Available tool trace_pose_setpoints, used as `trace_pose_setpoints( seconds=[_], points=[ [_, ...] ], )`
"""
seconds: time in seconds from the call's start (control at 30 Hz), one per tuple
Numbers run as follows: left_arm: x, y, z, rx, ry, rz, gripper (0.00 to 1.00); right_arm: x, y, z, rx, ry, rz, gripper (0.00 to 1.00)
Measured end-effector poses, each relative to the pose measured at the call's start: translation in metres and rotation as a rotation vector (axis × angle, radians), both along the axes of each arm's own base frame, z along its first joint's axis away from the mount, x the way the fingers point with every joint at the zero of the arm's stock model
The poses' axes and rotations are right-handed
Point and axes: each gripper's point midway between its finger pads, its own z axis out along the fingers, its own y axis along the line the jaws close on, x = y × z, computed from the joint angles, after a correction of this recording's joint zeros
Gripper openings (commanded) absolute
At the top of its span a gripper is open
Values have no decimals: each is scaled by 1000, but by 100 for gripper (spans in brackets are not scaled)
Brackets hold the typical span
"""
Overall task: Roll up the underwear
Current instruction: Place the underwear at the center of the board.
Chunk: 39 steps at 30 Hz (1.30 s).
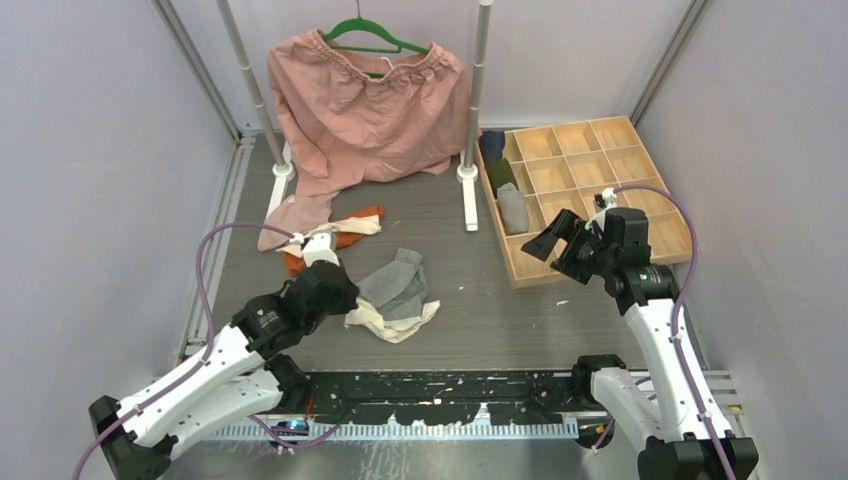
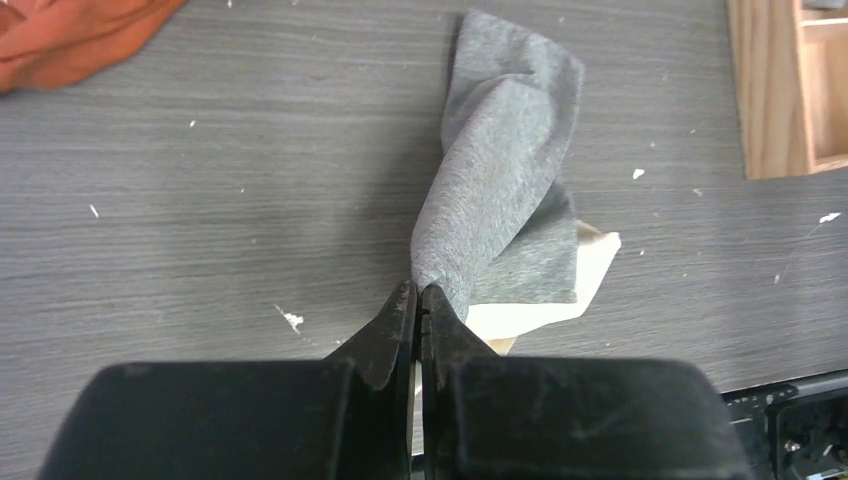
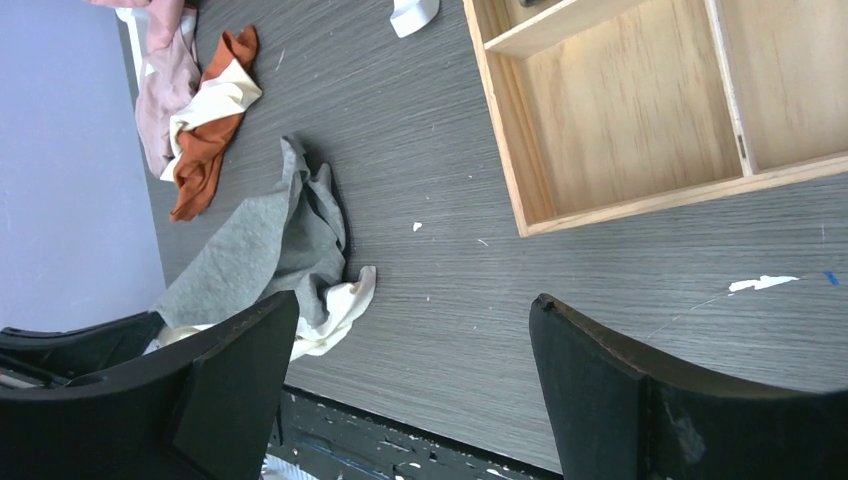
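The left gripper [image 2: 418, 295] has its jaws pressed together at the near end of the grey underwear [image 2: 500, 170], seemingly pinching a corner, though the contact is partly hidden. That piece lies twisted mid-table, overlapping a cream piece [image 2: 595, 265], its long axis running from the fingertips toward the far right. The right gripper [image 1: 552, 243] hangs with its jaws wide apart, holding nothing, by the wooden tray [image 1: 520, 272].

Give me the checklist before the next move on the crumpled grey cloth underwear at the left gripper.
1. Left gripper shut: ok.
2. Its hold on the crumpled grey cloth underwear: cannot tell; the cloth's end meets the fingertips.
3. Grey piece flat for rolling: not ok, it is twisted.
4. Grey piece alone: not ok, it overlaps the cream cloth underwear.
5. Right gripper open and empty: ok.
6. Free compartments in the wooden divided tray: ok.
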Motion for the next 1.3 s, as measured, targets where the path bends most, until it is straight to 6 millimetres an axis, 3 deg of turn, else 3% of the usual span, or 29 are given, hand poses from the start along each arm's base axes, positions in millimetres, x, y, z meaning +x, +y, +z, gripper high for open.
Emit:
trace_pose_setpoints(
  seconds=[0.17, 0.3, 0.43, 0.73, 0.9, 1.03, 1.13, 1.2, 1.3],
  points=[
    [10, -17, 32, 17, -38, -82, 1, -1, 1, 0, 2, 1, 3, 91],
    [30, -62, 92, -23, -98, -232, 1, -1, 1, 1, 3, -2, 4, 91],
    [35, -99, 129, -58, -137, -373, 1, -3, 1, 1, 4, -2, 6, 91],
    [-21, -185, 165, -131, -128, -738, 1, -4, 1, 2, 6, -5, 9, 91],
    [-32, -211, 187, -187, -128, -833, 1, -5, 1, 2, 6, -4, 8, 91],
    [-35, -217, 211, -220, -172, -869, 1, -5, 1, 4, 3, -12, 9, 92],
    [-33, -207, 212, -214, -194, -842, 1, -5, 1, 3, 3, -12, 10, 91],
    [-28, -186, 194, -192, -181, -784, 2, -5, 1, 3, 3, -12, 10, 91],
    [-2, -133, 142, -140, -117, -602, 11, -5, 1, 3, 3, -10, 11, 92]
  ],
)
